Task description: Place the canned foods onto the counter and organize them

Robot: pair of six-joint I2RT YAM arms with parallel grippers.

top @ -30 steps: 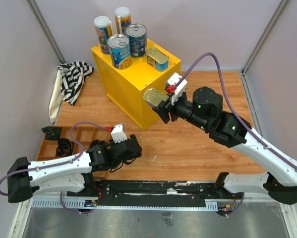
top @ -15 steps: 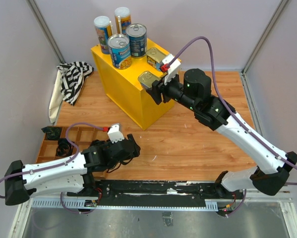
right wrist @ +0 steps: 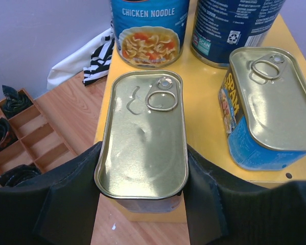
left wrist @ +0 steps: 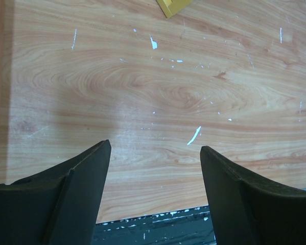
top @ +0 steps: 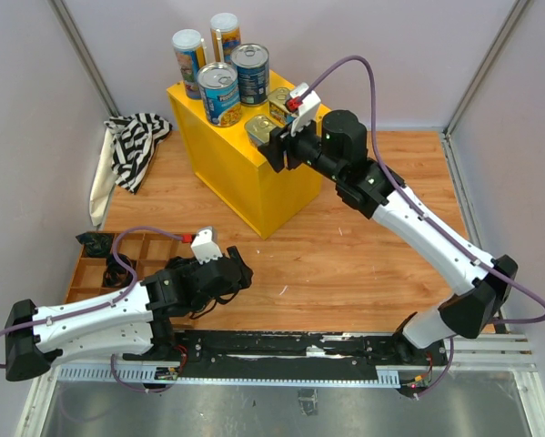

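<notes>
Wooden table bearing a large bright yellow box-shaped counter at far centre. The right arm reaches to the counter; its right gripper pinches a flat gold rounded-rectangle tin by its long sides, pull-tab upward, over the counter top's near edge. Whether the tin rests on the top cannot be told. The left gripper hangs low over bare table at near left, fingers spread and holding nothing. A low wooden compartment tray lies left of it, and a black-and-white striped cloth lies left of the counter. On the counter top:

- two tall slim white-lidded cylinders at the far left
- two wider blue-labelled silver-topped cans nearer
- a second gold tin with a blue label, just right of the held tin.
</notes>
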